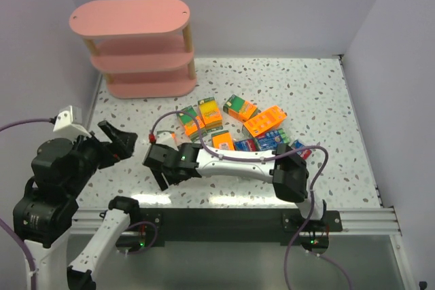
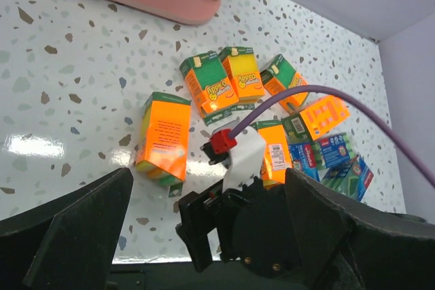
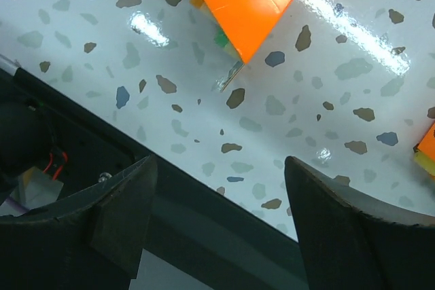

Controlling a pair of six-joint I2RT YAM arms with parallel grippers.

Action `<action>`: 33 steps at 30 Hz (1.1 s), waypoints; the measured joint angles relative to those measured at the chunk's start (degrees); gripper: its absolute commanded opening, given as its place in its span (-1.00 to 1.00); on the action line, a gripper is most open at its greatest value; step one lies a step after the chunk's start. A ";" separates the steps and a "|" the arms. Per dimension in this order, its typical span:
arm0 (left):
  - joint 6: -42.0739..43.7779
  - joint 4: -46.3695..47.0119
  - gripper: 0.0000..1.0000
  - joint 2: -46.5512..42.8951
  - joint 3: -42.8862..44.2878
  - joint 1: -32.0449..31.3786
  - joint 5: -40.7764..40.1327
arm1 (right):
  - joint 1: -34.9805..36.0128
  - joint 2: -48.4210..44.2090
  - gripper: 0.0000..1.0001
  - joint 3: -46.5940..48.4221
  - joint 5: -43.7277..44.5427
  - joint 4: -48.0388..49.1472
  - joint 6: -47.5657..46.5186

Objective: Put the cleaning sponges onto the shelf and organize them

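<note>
Down at the front edge of the table (image 1: 326,100), your right gripper (image 1: 158,171) hovers spread wide, holding nothing, with one orange sponge pack (image 2: 163,137) lying just beyond its fingers. Your left gripper (image 1: 122,139) gapes wide too, empty. Your sponges (image 1: 234,127) sit heaped mid-table, close to the pink shelf (image 1: 136,45) at the far left.

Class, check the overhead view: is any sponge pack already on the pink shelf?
No, the shelf holds nothing visible; the sponge packs lie clustered on the table.
</note>
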 measured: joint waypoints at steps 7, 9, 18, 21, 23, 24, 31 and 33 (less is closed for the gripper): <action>-2.62 -0.39 1.00 -0.98 2.80 -0.02 -1.95 | 0.35 3.74 0.24 0.11 6.71 -0.15 4.44; -3.08 -0.92 1.00 -1.20 2.80 -0.07 -2.34 | 0.28 4.13 0.17 0.11 8.39 0.31 5.20; -4.11 -2.89 1.00 -2.08 2.93 -0.70 -3.15 | 0.11 7.58 0.16 4.76 9.90 1.75 5.22; -4.46 -3.37 1.00 -2.43 3.06 -0.74 -3.30 | 0.11 7.85 0.05 4.66 9.84 1.70 5.27; -4.52 -3.74 1.00 -2.64 3.06 -0.81 -3.34 | 0.11 7.85 -0.08 4.66 10.16 1.66 5.42; -4.55 -3.89 1.00 -2.73 3.06 -0.94 -3.34 | 0.11 7.91 -0.13 4.68 10.49 1.42 5.57; -4.57 -4.66 1.00 -2.97 3.06 -1.33 -3.67 | -0.48 11.21 -0.49 6.64 12.28 -0.24 6.88; -4.55 -4.94 1.00 -3.10 3.06 -1.46 -3.87 | -0.90 12.11 -0.58 6.62 12.50 -0.57 7.30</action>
